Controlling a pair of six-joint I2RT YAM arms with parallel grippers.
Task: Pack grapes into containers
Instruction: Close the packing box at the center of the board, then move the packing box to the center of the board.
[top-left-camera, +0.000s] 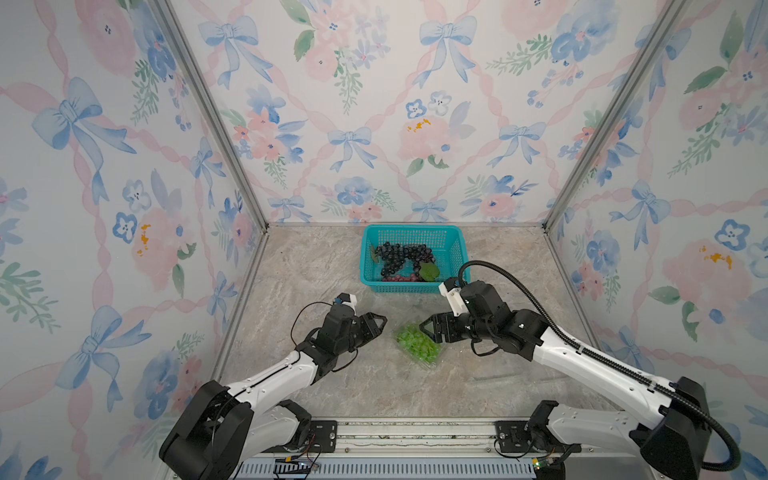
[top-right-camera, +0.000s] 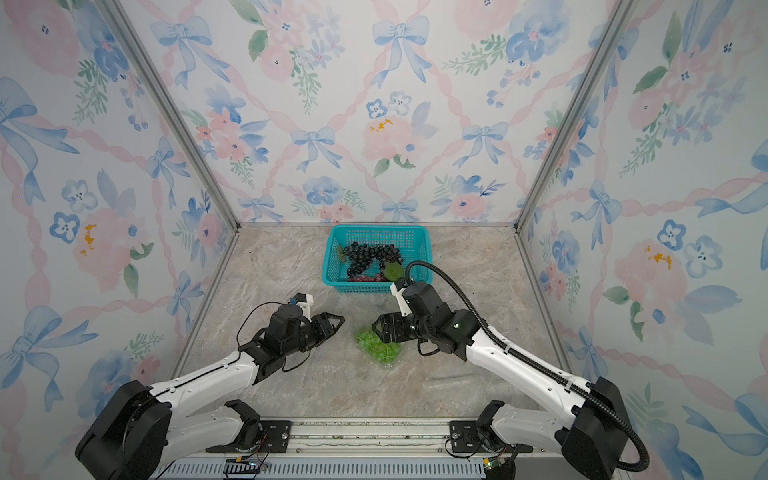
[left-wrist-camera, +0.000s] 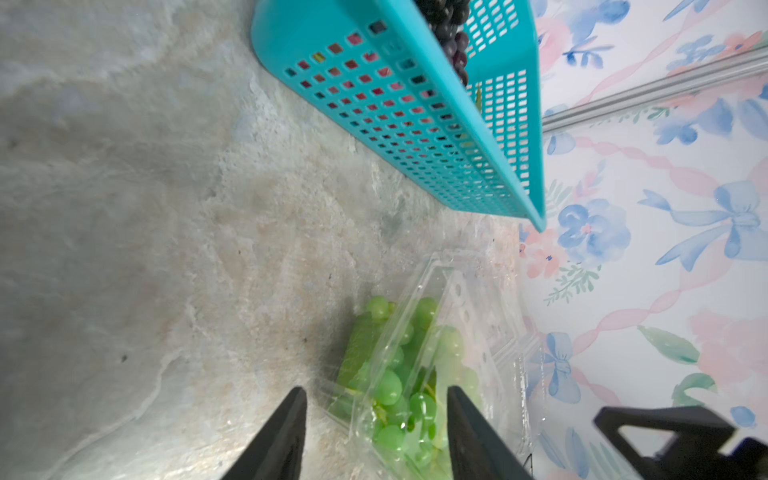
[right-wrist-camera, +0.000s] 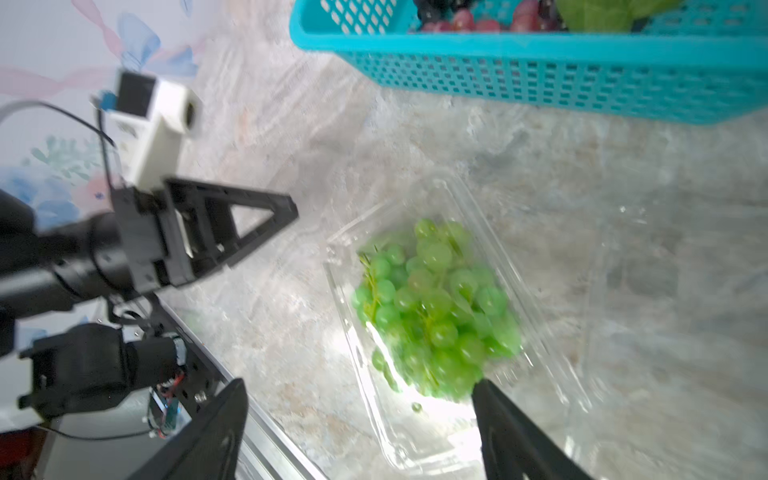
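Note:
A clear container (top-left-camera: 432, 360) (top-right-camera: 390, 360) lies on the table between my two grippers, with a bunch of green grapes (top-left-camera: 417, 344) (top-right-camera: 375, 346) (left-wrist-camera: 388, 386) (right-wrist-camera: 436, 303) inside. Whether its lid is latched I cannot tell. My left gripper (top-left-camera: 381, 321) (top-right-camera: 340, 321) (left-wrist-camera: 376, 390) is open just left of it, jaws pointing toward its near end without touching. My right gripper (top-left-camera: 424, 326) (top-right-camera: 380, 325) (right-wrist-camera: 359, 382) is open wide, hovering over the container's right edge. Blue-black grapes (top-left-camera: 401, 254) (top-right-camera: 370, 252) and red grapes (top-left-camera: 400, 277) (top-right-camera: 365, 277) lie in the basket.
The teal mesh basket (top-left-camera: 411, 227) (top-right-camera: 376, 227) (left-wrist-camera: 374, 104) (right-wrist-camera: 540, 83) stands against the back wall, just behind the right wrist. Flowered walls close in three sides. A metal rail (top-left-camera: 415, 432) runs along the front edge between the arm bases.

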